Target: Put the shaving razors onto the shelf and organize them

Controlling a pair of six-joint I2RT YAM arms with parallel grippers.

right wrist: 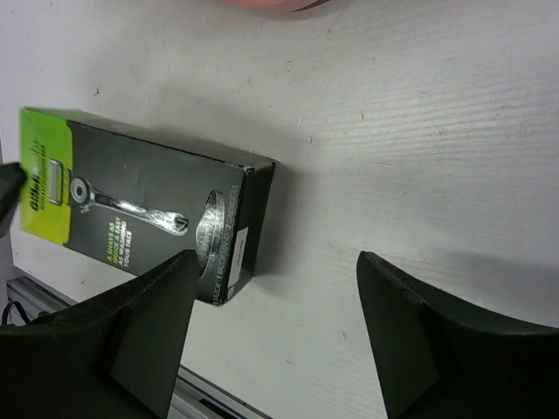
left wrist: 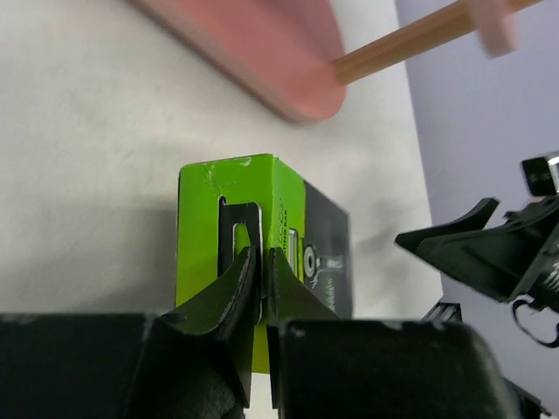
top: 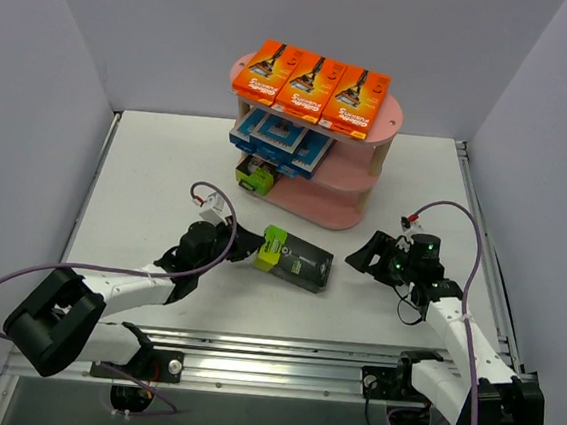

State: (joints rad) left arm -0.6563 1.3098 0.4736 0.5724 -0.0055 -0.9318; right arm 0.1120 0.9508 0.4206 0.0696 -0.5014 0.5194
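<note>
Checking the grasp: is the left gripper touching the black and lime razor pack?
Touching. Left wrist view: left gripper pinches the black and lime razor pack by its tab.

Pairs white links (top: pixel 121 287) with black joints (top: pixel 52 321), trails purple cables (top: pixel 455 204), ends in black wedge fingers (right wrist: pixel 131 340); glows green at right wrist (top: pixel 422 251).

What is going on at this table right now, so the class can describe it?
Two robot arms are stocking a pink three-tier shelf with razor packs. Three orange packs lie on the top tier, blue-and-white packs on the middle one, and one black-and-lime pack at the bottom. The left tool is pinched on the hang tab of a second black-and-lime pack, on the table before the shelf. The right tool hangs open by that pack's dark end, holding nothing.
</note>
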